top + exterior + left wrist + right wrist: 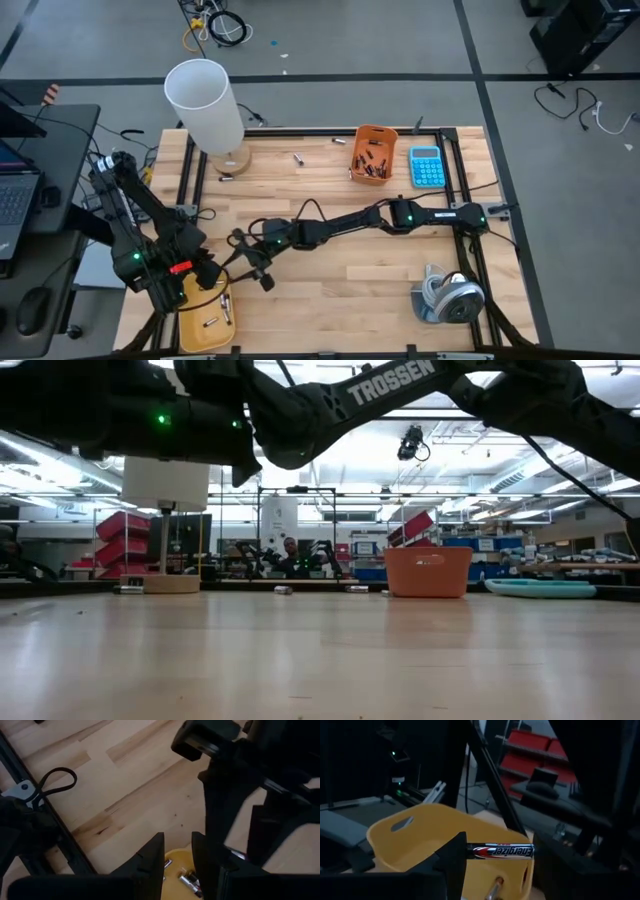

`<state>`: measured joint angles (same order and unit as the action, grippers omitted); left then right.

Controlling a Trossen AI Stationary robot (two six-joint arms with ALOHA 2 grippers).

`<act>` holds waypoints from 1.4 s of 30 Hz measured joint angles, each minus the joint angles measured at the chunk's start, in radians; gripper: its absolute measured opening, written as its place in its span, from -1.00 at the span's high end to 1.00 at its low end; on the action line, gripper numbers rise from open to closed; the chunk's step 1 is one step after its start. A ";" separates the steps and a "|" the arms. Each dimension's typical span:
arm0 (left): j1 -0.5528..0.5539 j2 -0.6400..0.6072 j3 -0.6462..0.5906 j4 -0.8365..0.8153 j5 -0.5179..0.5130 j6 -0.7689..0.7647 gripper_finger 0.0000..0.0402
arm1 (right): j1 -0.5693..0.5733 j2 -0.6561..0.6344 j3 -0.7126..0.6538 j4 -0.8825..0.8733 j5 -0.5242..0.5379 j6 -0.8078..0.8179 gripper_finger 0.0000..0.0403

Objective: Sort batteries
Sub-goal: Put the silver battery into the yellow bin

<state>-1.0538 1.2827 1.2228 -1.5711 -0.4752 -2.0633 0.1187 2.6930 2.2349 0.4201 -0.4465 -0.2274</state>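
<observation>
My right gripper (249,262) reaches across the table to its near left and holds a black battery (500,851) printed "Energizer". Just beyond it stands the yellow bin (415,840), at the near left corner (205,318), with a few silvery batteries (188,880) lying inside. My left gripper (178,865) hangs over that bin, pointing steeply down, open, with nothing between its fingers. An orange bin (373,155) at the far side holds dark batteries. Loose batteries (298,157) lie on the wood near the lamp. My right gripper holds the black battery lengthwise between its two fingers. One end (470,851) butts against the finger (452,862) that shows; the other end (532,851) runs into shadow where the second finger is hidden. The battery lies level, lifted clear, short of the yellow bin's rim.
A white lamp (205,100) on a round wooden base stands at the far left. A blue calculator (427,167) lies beside the orange bin. A grey roll holder (450,297) sits at the near right. A laptop (15,195) stands off the table's left.
</observation>
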 joint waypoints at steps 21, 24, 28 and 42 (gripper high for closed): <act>-0.014 0.000 0.002 0.323 0.104 0.201 0.51 | 0.050 0.003 0.000 0.065 0.008 0.039 0.04; -0.028 0.000 0.002 0.396 0.100 0.204 0.51 | 0.073 0.003 0.000 0.055 0.007 0.041 0.04; -0.069 0.000 0.002 0.465 0.112 0.276 0.51 | 0.103 0.005 0.000 0.015 0.015 0.059 0.04; -0.140 0.000 -0.069 0.702 -0.167 0.271 0.51 | 0.135 0.006 0.000 0.027 0.527 -0.115 0.04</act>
<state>-1.1934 1.2831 1.1535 -0.8687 -0.6425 -1.7918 0.2542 2.6987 2.2349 0.4475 0.0808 -0.3428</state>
